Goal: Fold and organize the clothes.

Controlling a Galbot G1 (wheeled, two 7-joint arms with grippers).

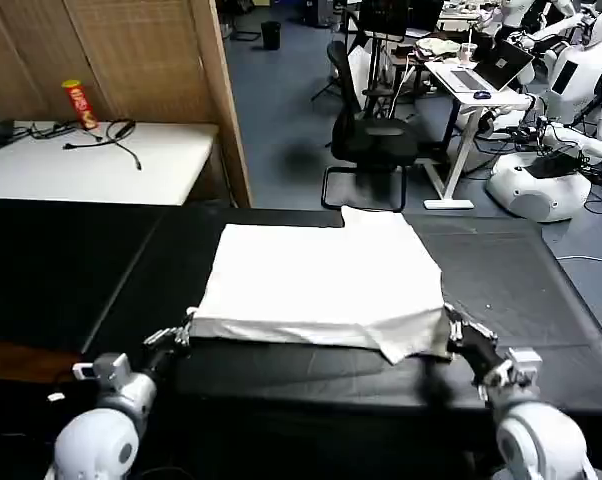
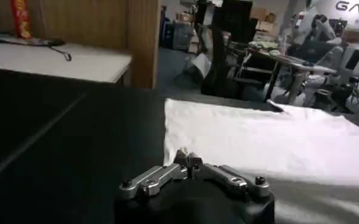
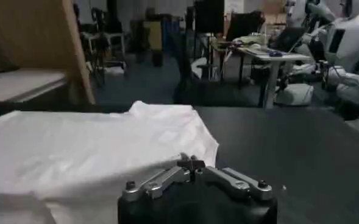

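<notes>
The clothes are one white T-shirt (image 1: 321,278), lying flat in a rough rectangle on the black table (image 1: 81,270), with no print showing. My left gripper (image 1: 184,328) is at its near left corner, jaws pressed together on the cloth's edge. The left wrist view shows that gripper (image 2: 188,159) shut where the T-shirt (image 2: 258,137) begins. My right gripper (image 1: 453,326) is shut on the near right corner, where the fabric bunches and hangs a little. In the right wrist view the gripper (image 3: 191,161) sits at the T-shirt's (image 3: 88,149) edge.
A bare stretch of black table lies to the left and right of the shirt. Behind it stand a wooden screen (image 1: 141,60), a white side table (image 1: 101,160) with a red can (image 1: 79,105), and an office chair (image 1: 376,140).
</notes>
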